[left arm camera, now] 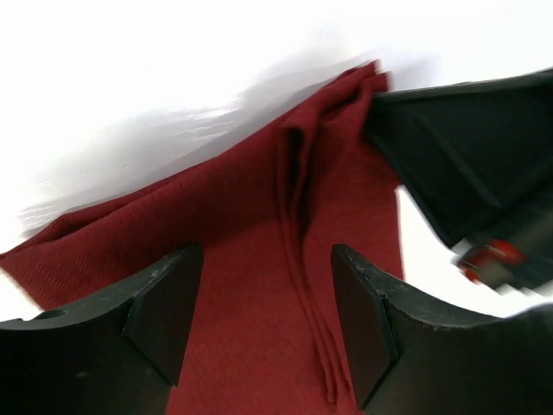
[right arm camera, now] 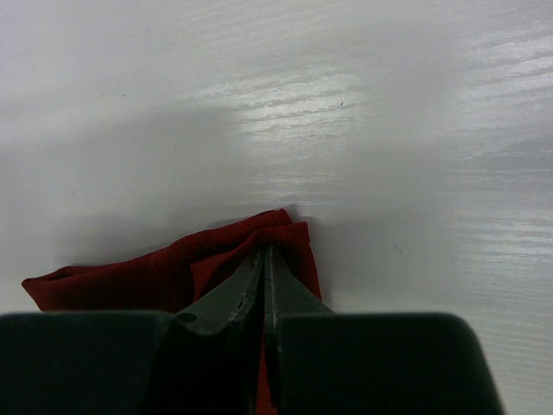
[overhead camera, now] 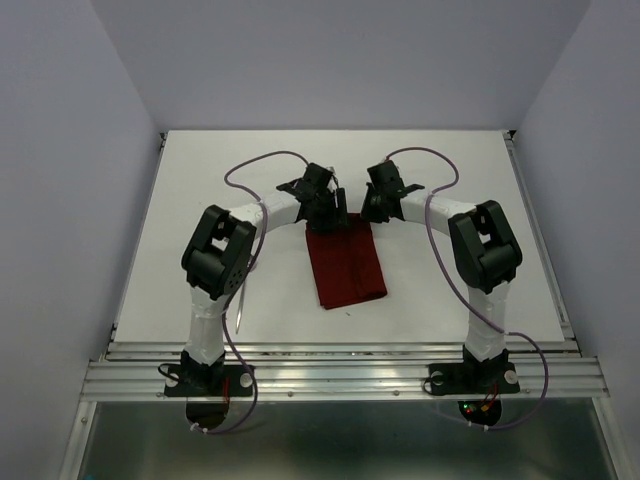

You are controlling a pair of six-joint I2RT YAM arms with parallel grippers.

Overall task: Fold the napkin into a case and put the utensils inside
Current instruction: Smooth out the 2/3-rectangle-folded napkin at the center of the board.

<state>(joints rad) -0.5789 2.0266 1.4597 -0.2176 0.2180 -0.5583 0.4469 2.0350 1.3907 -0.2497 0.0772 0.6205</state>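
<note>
The dark red napkin lies folded into a rectangle on the white table, between the two arms. My left gripper is open and hovers just above the cloth. A raised fold ridge runs between its fingers, and nothing is held. My right gripper is shut on the napkin's far right corner. From above, the left gripper and the right gripper both sit at the napkin's far edge. A slim silver utensil lies beside the left arm.
The right gripper's black body is close beside the left gripper, at the upper right of the left wrist view. Purple cables loop over the table behind both arms. A metal rail runs along the near edge.
</note>
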